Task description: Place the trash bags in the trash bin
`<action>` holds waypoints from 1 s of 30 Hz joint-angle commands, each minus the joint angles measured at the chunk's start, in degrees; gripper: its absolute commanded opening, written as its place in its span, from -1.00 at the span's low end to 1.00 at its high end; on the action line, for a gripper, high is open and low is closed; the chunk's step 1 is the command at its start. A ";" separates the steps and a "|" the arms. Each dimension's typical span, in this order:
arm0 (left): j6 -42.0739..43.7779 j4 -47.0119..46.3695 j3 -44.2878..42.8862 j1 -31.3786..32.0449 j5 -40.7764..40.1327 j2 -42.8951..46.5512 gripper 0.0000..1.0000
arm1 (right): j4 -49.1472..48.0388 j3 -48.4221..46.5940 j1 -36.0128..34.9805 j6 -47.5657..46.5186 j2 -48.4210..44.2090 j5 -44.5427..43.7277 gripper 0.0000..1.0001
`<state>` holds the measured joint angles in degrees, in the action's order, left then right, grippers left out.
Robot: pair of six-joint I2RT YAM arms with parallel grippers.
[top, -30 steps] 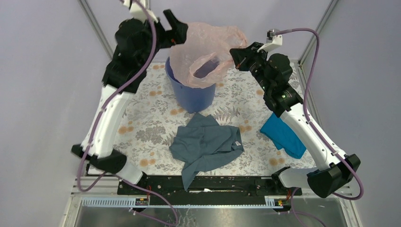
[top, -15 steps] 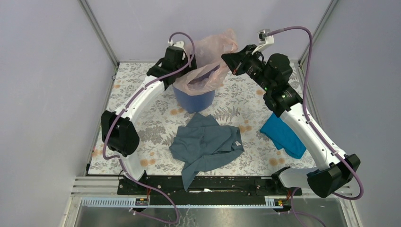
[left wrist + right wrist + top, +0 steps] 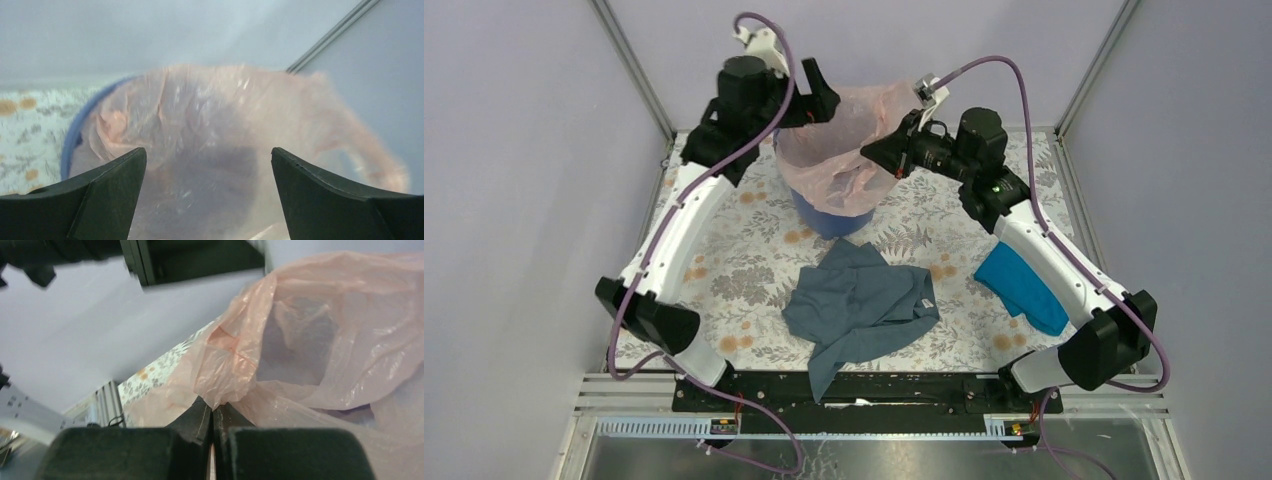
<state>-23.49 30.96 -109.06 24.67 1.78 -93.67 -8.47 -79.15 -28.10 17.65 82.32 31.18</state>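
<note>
The pale pink trash bag point(image 3: 839, 150) hangs over the mouth of the round blue trash bin point(image 3: 829, 215) at the back of the table and hides most of its rim. My right gripper point(image 3: 871, 153) is shut on the bag's edge point(image 3: 225, 385) at the bin's right side. My left gripper point(image 3: 824, 95) is open and empty, raised above the bin's left side. In the left wrist view the bag point(image 3: 220, 145) fills the space beyond the spread fingers point(image 3: 107, 192), with a strip of blue bin rim point(image 3: 70, 145) at the left.
A grey-blue garment point(image 3: 859, 305) lies crumpled at the table's middle front. A turquoise cloth point(image 3: 1022, 285) lies to the right, under my right arm. The floral table cover point(image 3: 724, 270) is bounded by purple walls and metal frame posts.
My left gripper has risen from low beside the bin to above its left rim. My right gripper has moved left and down with the bag, which now droops over the bin.
</note>
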 commanded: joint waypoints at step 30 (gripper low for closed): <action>5.00 -28.34 -6.82 -1.35 40.99 -19.05 0.82 | -14.29 -6.14 -0.25 9.71 4.06 25.81 -1.00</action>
<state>-30.24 -1.85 -116.05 22.57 44.23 -117.71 -18.13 -83.83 -28.12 25.50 86.87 56.60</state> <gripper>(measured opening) 0.978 0.014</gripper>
